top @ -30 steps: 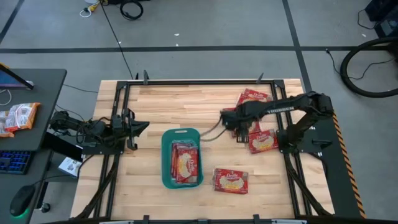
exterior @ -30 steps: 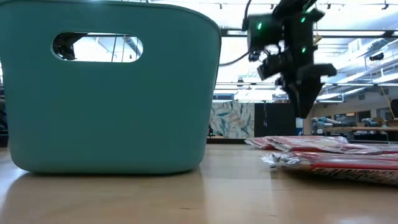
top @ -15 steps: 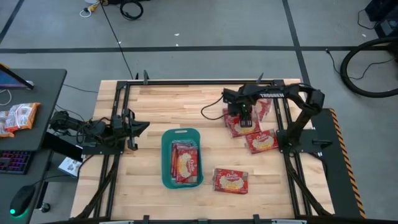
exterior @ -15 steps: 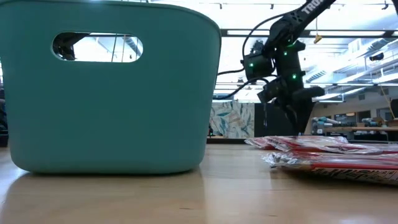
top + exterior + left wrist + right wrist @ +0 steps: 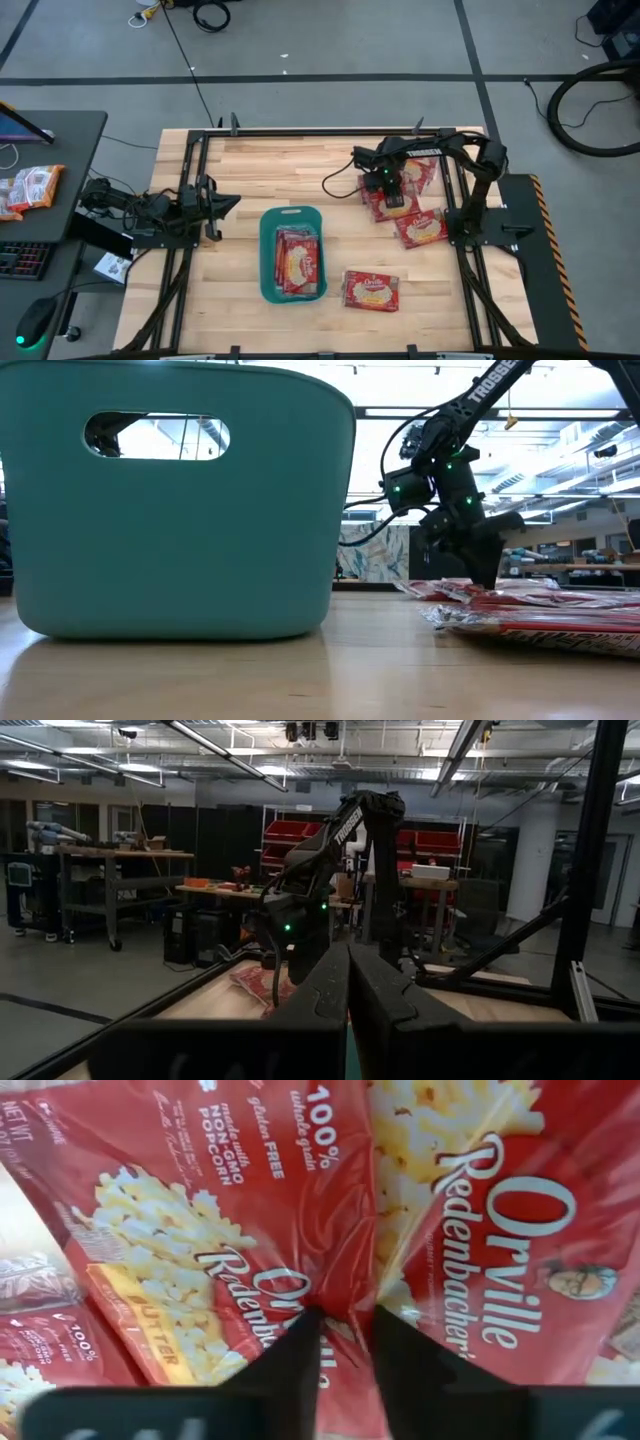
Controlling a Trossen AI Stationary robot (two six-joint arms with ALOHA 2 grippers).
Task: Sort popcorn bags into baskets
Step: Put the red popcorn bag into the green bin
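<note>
Red popcorn bags lie flat on the table's right half: an overlapping group (image 5: 408, 172), (image 5: 388, 204), (image 5: 422, 228) and a single one (image 5: 370, 290) nearer me. More bags (image 5: 298, 262) lie inside the teal basket (image 5: 266, 262), which stands at the table's middle and fills the low view's left (image 5: 180, 540). My right gripper (image 5: 391, 190) (image 5: 482, 578) points down onto the overlapping group. It is open by a narrow gap (image 5: 345, 1335), astride the spot where one bag's edge (image 5: 372, 1230) overlaps another. My left gripper (image 5: 348, 975) is shut and waits at the table's left (image 5: 222, 205). My right gripper comes from above, pointing down. Its two fingertips (image 5: 303, 1342) stand on the upper faces of the overlapping bags, one on each side of the top bag's edge (image 5: 378, 1285). The film between them (image 5: 338, 1315) is wrinkled. The bags lie flat on the table.
A black metal frame (image 5: 200, 150) runs around the wooden table top. A dark cable (image 5: 338, 178) hangs from the right arm over the far middle. Bare wood lies between the basket and the left arm. A desk with an orange-and-white packet (image 5: 30, 188) stands off the table's left.
My right gripper has moved slightly toward the far edge and dropped onto the overlapping bags, its arm folding back toward the far edge. The bags and the basket have stayed where they were.
</note>
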